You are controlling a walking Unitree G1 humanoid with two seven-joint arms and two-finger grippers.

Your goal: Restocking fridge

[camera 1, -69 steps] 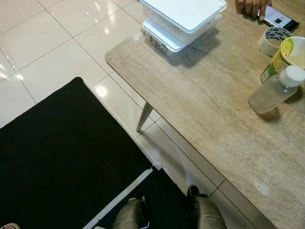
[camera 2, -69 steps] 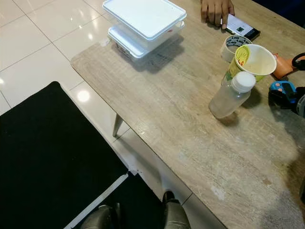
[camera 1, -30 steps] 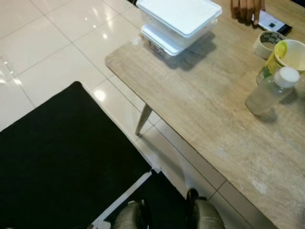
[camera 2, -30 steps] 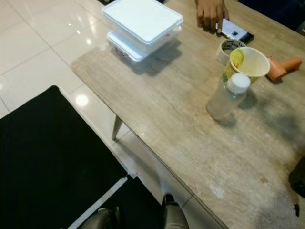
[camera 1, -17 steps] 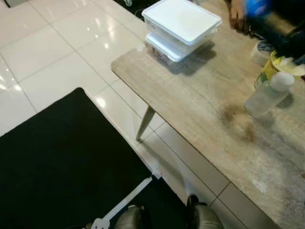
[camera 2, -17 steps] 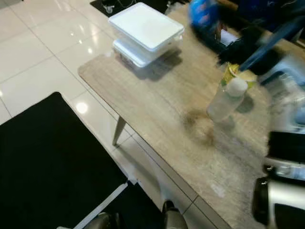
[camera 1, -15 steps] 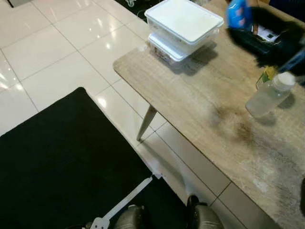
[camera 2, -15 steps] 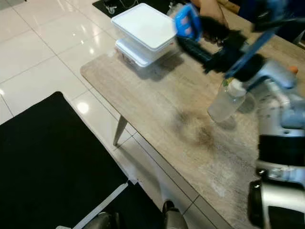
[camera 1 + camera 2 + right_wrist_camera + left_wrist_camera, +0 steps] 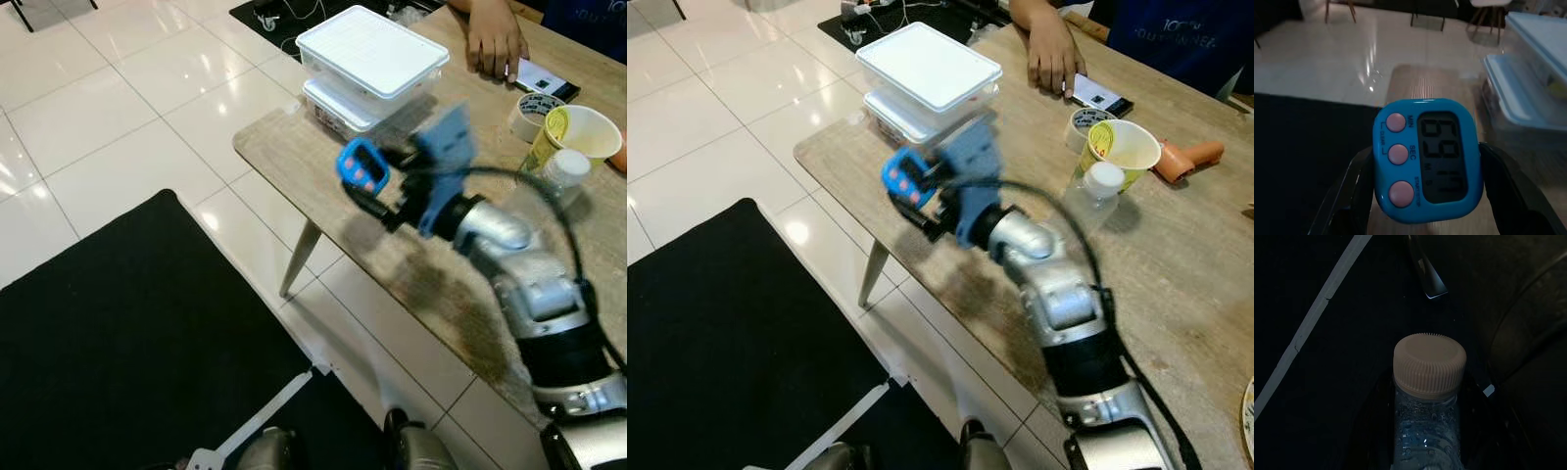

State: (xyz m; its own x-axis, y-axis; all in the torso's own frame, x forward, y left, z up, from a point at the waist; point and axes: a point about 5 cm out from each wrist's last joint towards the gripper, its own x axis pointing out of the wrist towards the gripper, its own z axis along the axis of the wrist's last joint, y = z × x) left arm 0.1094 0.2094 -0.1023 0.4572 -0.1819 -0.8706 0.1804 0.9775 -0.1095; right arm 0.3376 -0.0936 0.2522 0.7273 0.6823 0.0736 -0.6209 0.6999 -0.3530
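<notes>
The right gripper (image 9: 1427,215) is clenching a blue digital timer (image 9: 1426,159) between its black fingers, holding it out above the near corner of the wooden table (image 9: 1176,255). Behind it are two stacked white containers (image 9: 926,78). The left gripper (image 9: 1425,450), down in the dark, is grasping a clear water bottle (image 9: 1427,401) with a ribbed white cap. Another capped bottle (image 9: 1095,196) is standing on the table beside a yellow cup (image 9: 1122,147), near a person's hand (image 9: 1053,54).
</notes>
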